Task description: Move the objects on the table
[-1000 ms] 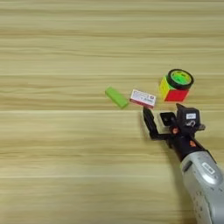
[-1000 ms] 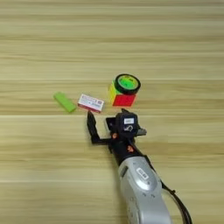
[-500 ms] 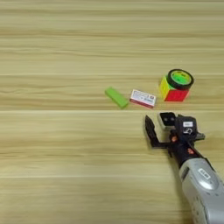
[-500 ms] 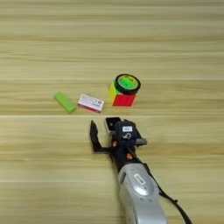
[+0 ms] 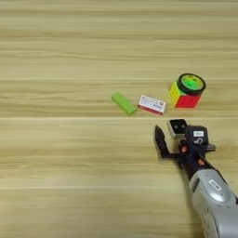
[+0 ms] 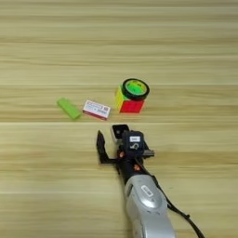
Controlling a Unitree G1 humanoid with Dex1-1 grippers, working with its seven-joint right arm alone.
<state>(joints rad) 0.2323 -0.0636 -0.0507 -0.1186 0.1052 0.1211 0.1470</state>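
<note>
Objects (image 5: 151,104) in a mid-table row, bare wood all around; right arm's fingers (image 5: 161,142) spread beside the tiny white box (image 5: 177,127).

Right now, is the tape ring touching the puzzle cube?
Touching. Both eye views show the tape ring lying flat on top of the puzzle cube.

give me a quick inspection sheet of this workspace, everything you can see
surface: light wooden table, plank grain.
job's things: black tape ring atop puzzle cube; white-and-red card left of the cube; lime-green bar further left; small white box with black top by the gripper.
clutter: nothing seen.
grippers: right gripper open, low over the table near the box.
cables: black cable along the forearm.
surroundings: nothing seen.
</note>
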